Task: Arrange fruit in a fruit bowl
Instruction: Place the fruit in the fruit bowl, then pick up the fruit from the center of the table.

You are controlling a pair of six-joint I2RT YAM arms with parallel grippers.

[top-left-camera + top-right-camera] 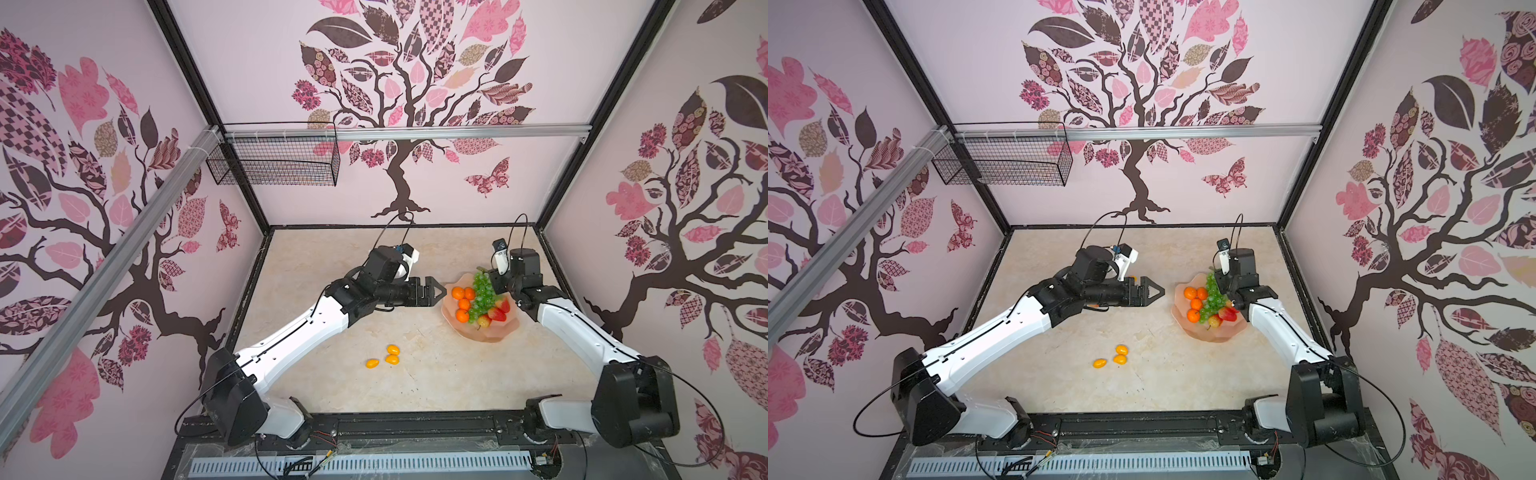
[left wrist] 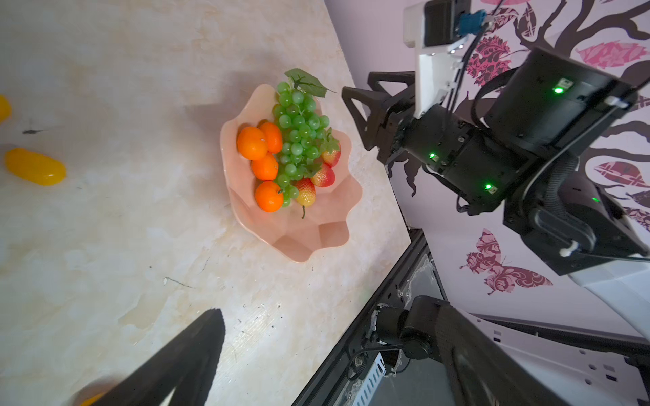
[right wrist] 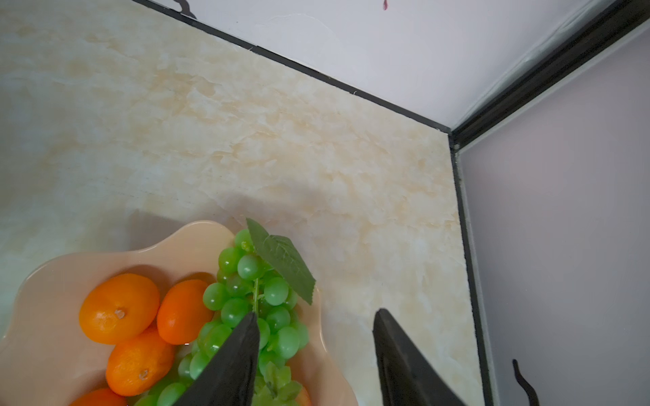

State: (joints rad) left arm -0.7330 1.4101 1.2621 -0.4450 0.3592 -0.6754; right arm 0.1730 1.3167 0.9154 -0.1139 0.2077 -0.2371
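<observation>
Fruit lies heaped in the shallow translucent peach-pink bowl (image 1: 484, 333) with a wavy, petal-like rim, which stands on the beige marbled tabletop (image 1: 457, 374) directly beneath the right gripper (image 3: 316, 313). Down the middle runs a bunch of small green grapes (image 2: 299, 140) with one green leaf. On the side facing the left gripper (image 1: 441, 292) sit four round orange tangerines (image 2: 252, 143). On the other side are three red strawberries with green tops (image 2: 323, 175), one of them paler and yellowish. Three small yellow-orange ovals (image 1: 392, 359) lie close together on the tabletop, well apart from both grippers.

The right gripper's jaws stand spread with nothing between them. One finger hangs over the grapes; whether it touches them cannot be told. The left gripper lies on its side, its tip pointing at the bowl and apart from it. Both of its fingers show in the left wrist view, one beside a blurred yellow patch at the frame edge, and it is open.

In both top views the right arm (image 1: 573, 328) hides part of the bowl's rim. In the right wrist view the frame edge cuts off most of the strawberries and one tangerine. In the left wrist view one oval is cut off likewise.
</observation>
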